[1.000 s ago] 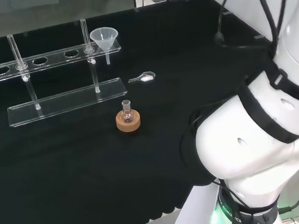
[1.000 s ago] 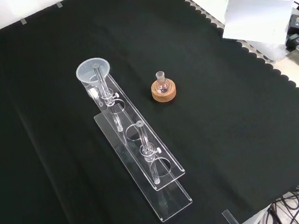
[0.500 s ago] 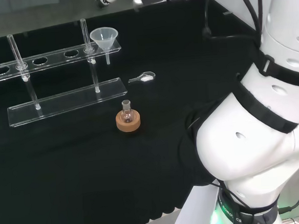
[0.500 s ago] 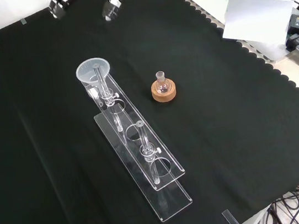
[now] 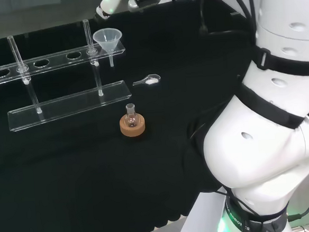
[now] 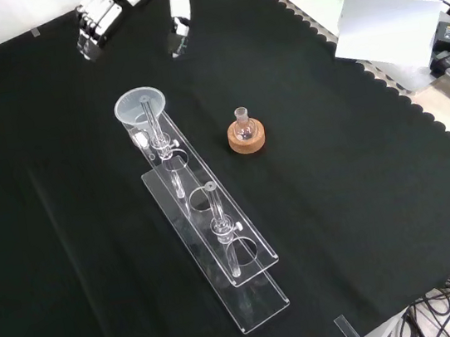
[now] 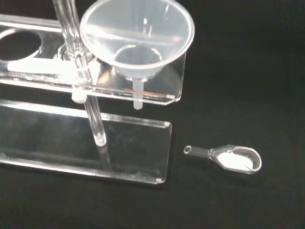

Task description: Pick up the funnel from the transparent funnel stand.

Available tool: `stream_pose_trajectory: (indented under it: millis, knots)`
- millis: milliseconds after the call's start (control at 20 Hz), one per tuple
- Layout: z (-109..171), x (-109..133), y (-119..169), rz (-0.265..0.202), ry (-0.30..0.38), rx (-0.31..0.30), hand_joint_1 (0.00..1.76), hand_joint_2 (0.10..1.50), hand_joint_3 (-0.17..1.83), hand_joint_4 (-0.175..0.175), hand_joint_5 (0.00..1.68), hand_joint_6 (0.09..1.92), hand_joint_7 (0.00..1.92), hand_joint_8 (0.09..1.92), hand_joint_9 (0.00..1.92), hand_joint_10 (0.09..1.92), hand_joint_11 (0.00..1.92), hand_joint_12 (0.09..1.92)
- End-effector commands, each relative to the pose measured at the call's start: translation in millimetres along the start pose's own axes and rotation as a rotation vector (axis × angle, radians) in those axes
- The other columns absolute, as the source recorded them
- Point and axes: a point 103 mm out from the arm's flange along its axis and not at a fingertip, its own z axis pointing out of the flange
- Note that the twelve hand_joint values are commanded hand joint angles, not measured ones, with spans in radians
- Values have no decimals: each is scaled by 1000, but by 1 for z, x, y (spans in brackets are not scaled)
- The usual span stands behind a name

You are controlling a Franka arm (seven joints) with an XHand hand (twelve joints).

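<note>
Funnel (image 7: 137,37) seated in clear stand (image 7: 157,93), hand (image 6: 131,6) above, unmarked

There's a little round flask (image 5: 131,117) sitting upright in a cork ring (image 5: 132,126) on the black surface (image 5: 68,175), plus a small clear scoop (image 7: 228,158) holding white powder.

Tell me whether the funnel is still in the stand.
In. The funnel sits upright in the stand's end hole, stem poking through below.

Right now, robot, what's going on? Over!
Hand open, holding nothing, above the cloth. Funnel sits in the end hole of the clear stand. Nothing in the way.
</note>
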Motion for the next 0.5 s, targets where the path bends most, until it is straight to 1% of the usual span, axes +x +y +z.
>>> stream_pose_trajectory:
  millis: [50, 250, 500]
  knots:
    - [16, 18, 17, -41, -70, 129, 594, 687, 414, 37, 1, 87, 0, 190, 2, 661, 0, 1458]
    - [25, 22, 26, -49, -76, 150, 614, 649, 434, 39, 0, 87, 0, 112, 0, 633, 0, 1474]
    - [33, 21, 34, -57, -60, 179, 613, 625, 455, 38, 0, 87, 0, 98, 0, 686, 11, 1504]
